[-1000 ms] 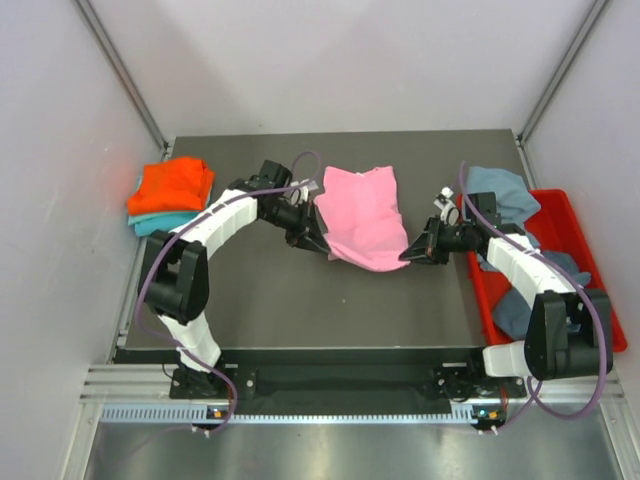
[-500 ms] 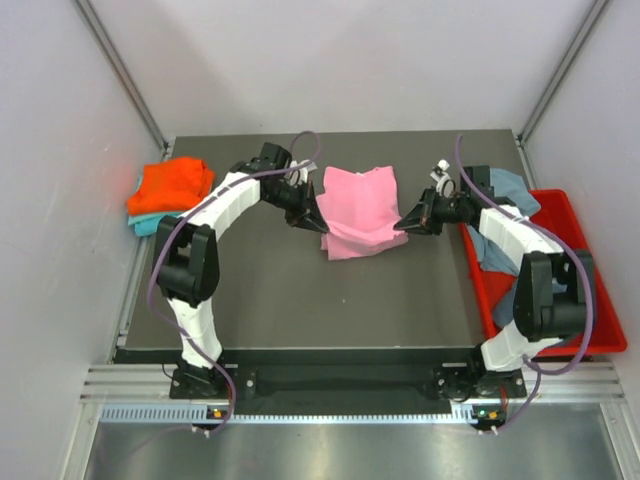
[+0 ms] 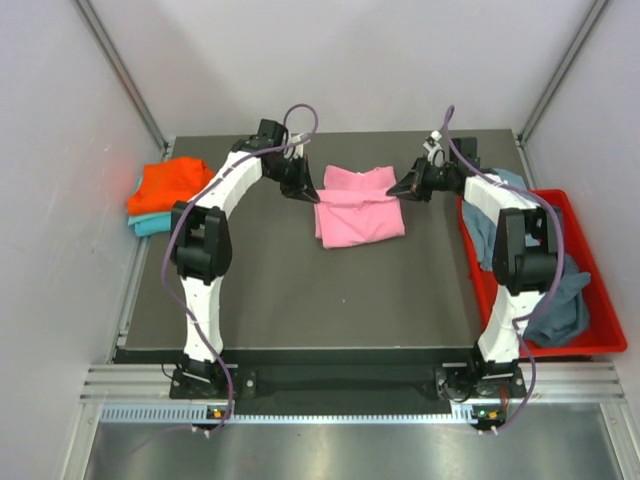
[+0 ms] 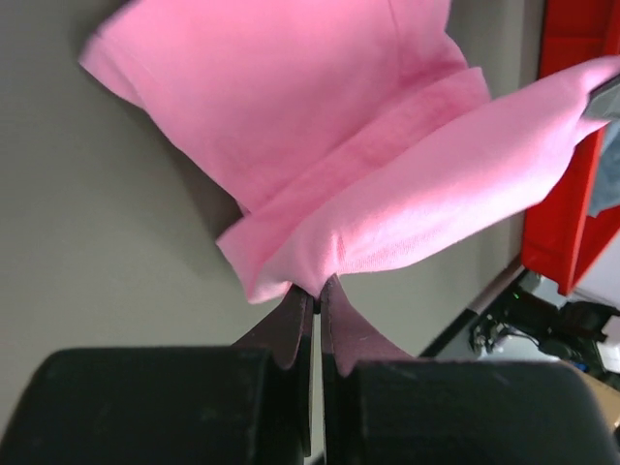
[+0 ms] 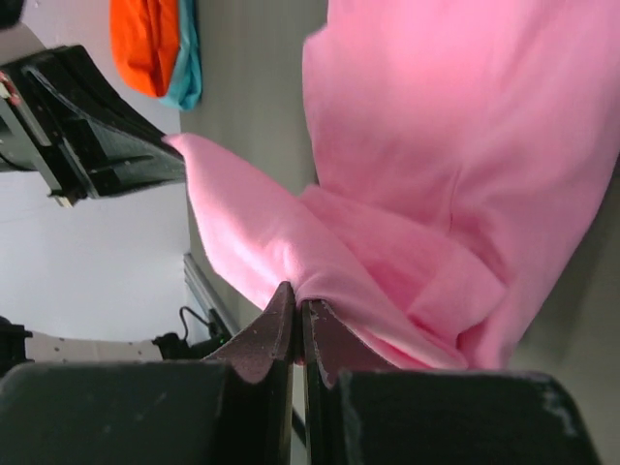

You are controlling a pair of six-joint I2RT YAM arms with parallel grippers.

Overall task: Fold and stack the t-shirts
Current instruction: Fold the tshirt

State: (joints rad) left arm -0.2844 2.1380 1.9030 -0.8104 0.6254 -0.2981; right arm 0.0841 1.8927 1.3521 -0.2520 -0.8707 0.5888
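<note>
A pink t-shirt [image 3: 358, 205] lies folded over in the middle of the dark table [image 3: 300, 290]. My left gripper [image 3: 312, 196] is shut on the shirt's left near corner [image 4: 291, 266]. My right gripper [image 3: 392, 192] is shut on its right near corner [image 5: 320, 281]. Both hold the upper layer over the far part of the shirt, well above the table. An orange t-shirt [image 3: 172, 186] lies folded on a teal one [image 3: 150, 225] at the table's left edge; they also show in the right wrist view [image 5: 150, 44]. Grey-blue and dark slate t-shirts [image 3: 560, 300] lie in the red bin.
A red plastic bin [image 3: 600, 290] stands along the table's right edge, with another grey-blue shirt [image 3: 520, 195] draped over its far end. White walls enclose the table on three sides. A metal rail [image 3: 330, 385] runs along the front.
Both grippers have carried the shirt's near edge away from me, over the far part. The pink shirt has gone from hanging open to a shorter, doubled shape. The arms have stretched out further.
</note>
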